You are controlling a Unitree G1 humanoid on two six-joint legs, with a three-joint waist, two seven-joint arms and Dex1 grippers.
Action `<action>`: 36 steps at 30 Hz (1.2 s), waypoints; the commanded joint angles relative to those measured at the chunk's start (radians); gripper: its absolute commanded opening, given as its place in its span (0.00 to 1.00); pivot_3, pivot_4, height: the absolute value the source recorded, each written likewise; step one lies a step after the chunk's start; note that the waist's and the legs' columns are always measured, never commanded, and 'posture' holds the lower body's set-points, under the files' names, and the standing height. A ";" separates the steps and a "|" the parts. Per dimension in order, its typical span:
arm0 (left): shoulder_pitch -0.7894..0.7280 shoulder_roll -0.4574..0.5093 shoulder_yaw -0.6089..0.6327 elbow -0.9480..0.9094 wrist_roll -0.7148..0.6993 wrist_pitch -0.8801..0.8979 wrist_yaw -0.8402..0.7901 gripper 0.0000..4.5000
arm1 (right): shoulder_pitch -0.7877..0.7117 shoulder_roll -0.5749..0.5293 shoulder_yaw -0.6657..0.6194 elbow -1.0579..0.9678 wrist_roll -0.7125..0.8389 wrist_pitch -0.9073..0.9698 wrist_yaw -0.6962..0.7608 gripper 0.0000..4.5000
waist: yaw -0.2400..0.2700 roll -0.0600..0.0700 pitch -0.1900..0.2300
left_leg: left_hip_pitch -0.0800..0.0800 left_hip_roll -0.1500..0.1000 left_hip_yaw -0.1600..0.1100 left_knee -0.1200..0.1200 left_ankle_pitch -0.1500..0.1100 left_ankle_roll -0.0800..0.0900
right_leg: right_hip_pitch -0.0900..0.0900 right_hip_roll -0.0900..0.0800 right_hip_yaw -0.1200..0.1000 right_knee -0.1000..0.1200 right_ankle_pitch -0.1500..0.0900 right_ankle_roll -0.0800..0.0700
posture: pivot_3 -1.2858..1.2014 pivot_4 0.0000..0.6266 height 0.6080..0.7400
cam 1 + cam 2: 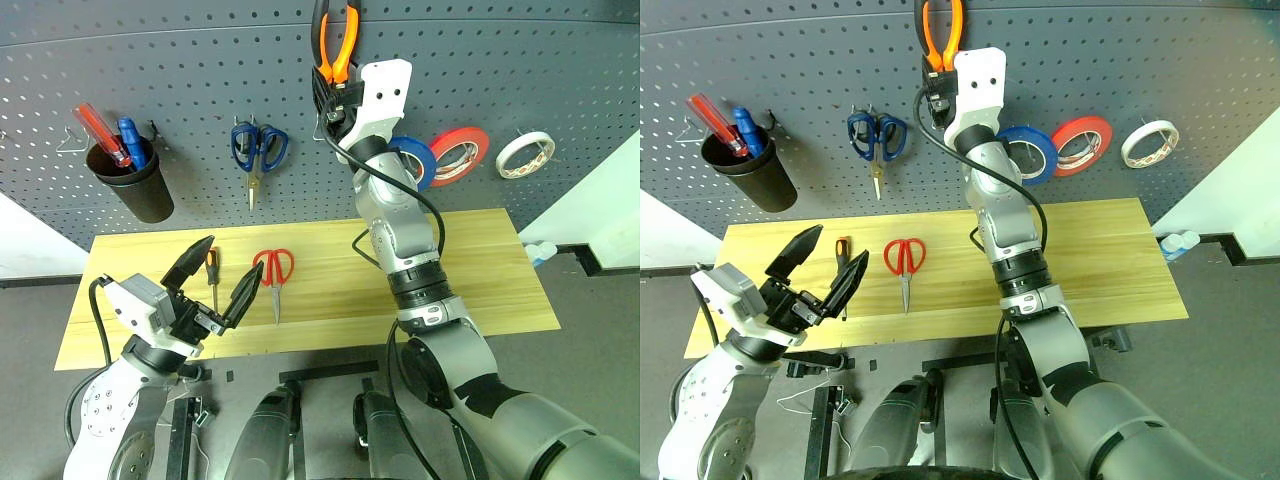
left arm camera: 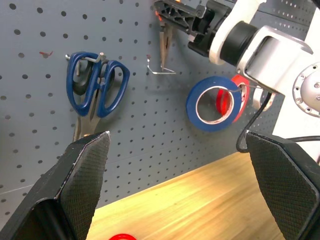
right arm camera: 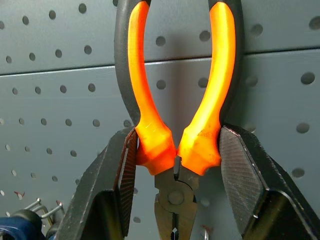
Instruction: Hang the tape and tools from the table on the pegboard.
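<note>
Up at the pegboard [image 1: 200, 80] the right gripper [image 3: 175, 165] clamps the pliers [image 3: 175, 100] — left gripper [image 1: 213, 285] spread above the table [image 1: 480, 270].

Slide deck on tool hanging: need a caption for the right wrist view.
Right end effector gripping orange-and-black pliers, handles up, against the grey pegboard.
</note>
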 commanded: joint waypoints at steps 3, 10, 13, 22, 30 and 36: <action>0.009 0.012 0.024 -0.051 -0.018 0.001 0.005 1.00 | -0.004 0.016 0.005 -0.027 -0.006 -0.035 -0.003 0.46 | 0.000 0.000 0.002 | 0.000 0.000 0.000 -0.001 0.000 0.000 | 0.000 0.000 0.000 -0.001 0.000 0.000 | 0.56 0.49 1.00; 0.004 0.017 0.023 -0.051 -0.018 0.004 0.012 1.00 | 0.002 0.023 0.004 -0.026 -0.002 -0.026 -0.002 0.46 | -0.001 0.001 0.003 | 0.000 0.000 0.000 -0.004 0.000 0.000 | -0.001 0.000 0.000 -0.002 -0.001 -0.001 | 0.56 0.49 1.00; 0.007 0.016 0.025 -0.053 -0.019 0.004 0.011 1.00 | 0.003 0.026 0.004 -0.025 0.001 -0.018 -0.002 0.54 | -0.001 0.001 0.003 | 0.000 0.000 0.000 -0.004 0.000 0.000 | -0.001 0.000 0.000 -0.003 -0.001 -0.001 | 0.56 0.49 1.00; 0.006 0.010 0.022 -0.051 -0.016 0.003 0.009 1.00 | 0.005 0.027 0.002 -0.026 -0.001 -0.006 -0.004 1.00 | 0.000 0.001 0.003 | 0.000 0.000 0.000 -0.006 0.000 0.000 | 0.000 0.000 0.000 -0.006 -0.001 -0.001 | 0.56 0.49 1.00; 0.000 0.003 0.015 -0.040 -0.011 -0.004 0.006 1.00 | 0.005 0.027 0.008 -0.029 -0.003 -0.011 0.009 1.00 | -0.001 0.001 0.003 | 0.000 0.000 0.000 -0.006 0.000 0.000 | 0.000 0.000 0.000 -0.006 -0.001 -0.001 | 0.56 0.47 1.00; -0.009 -0.012 0.001 -0.019 0.004 -0.017 -0.003 1.00 | 0.013 0.022 0.013 -0.044 -0.004 -0.008 0.016 1.00 | -0.001 0.001 0.003 | 0.000 0.000 0.000 -0.006 0.000 0.000 | 0.000 0.000 0.000 -0.007 -0.001 -0.001 | 0.56 0.44 1.00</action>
